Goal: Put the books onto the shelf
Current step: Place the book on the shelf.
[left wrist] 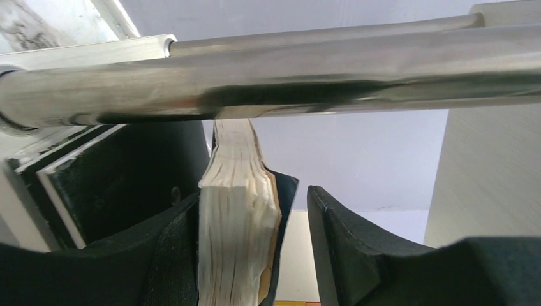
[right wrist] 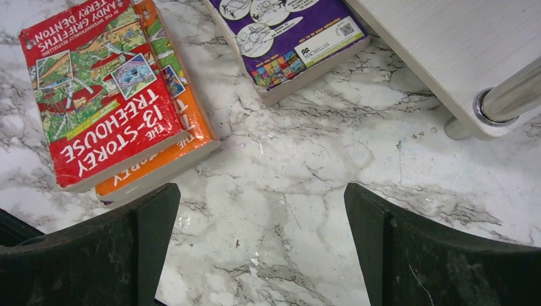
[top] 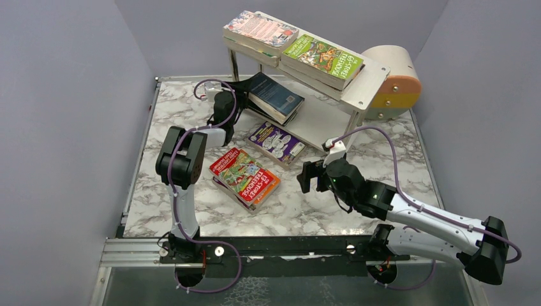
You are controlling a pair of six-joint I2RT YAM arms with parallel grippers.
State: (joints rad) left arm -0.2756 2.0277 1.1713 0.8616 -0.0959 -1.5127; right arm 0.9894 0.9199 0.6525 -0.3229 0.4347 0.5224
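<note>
The shelf carries a pink-patterned book and a green book on its top board. A dark blue book lies on other dark books on the lower board. My left gripper is at that stack's left end. In the left wrist view its jaws stand open around the book's page edge, which touches the left finger with a gap to the right one. On the table lie a purple book and a red book over an orange one. My right gripper hovers open and empty over bare marble.
A metal shelf leg crosses just above the left fingers. A round beige-and-orange box stands behind the shelf's right end. The lower board's corner and its leg lie to the right of the right gripper. Grey walls enclose the table.
</note>
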